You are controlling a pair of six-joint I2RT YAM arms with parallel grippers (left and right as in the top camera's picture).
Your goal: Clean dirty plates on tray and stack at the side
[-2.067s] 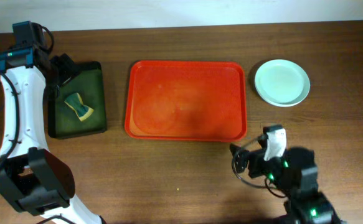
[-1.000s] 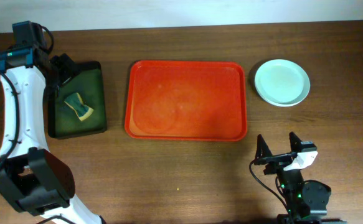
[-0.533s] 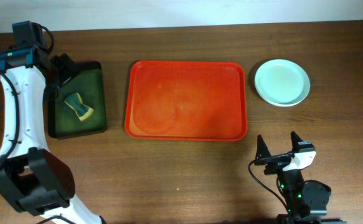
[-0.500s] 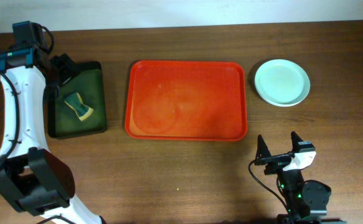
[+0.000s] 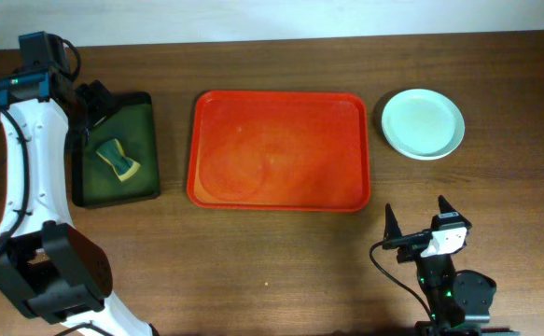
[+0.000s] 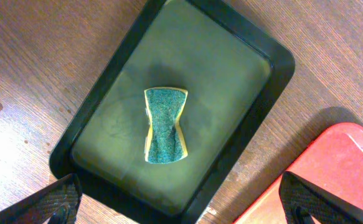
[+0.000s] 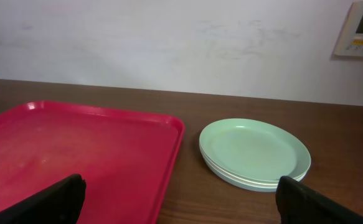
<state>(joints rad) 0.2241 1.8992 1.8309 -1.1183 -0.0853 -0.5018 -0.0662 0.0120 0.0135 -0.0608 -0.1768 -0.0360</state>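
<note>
white wall (image 7: pixel 169 37), brown wooden table (image 5: pixel 253 271), red tray (image 5: pixel 278 149), plates (image 5: pixel 423 123) stacked beside

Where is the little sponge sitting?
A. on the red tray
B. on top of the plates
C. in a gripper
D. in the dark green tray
D: the sponge lies flat in the middle of the dark green tray, with nothing holding it.

My left claw (image 5: pixel 94 105) hangs spread wide by the surface's far-left corner, while my right claw (image 5: pixel 416 217) gapes level near its near-right edge.
</note>
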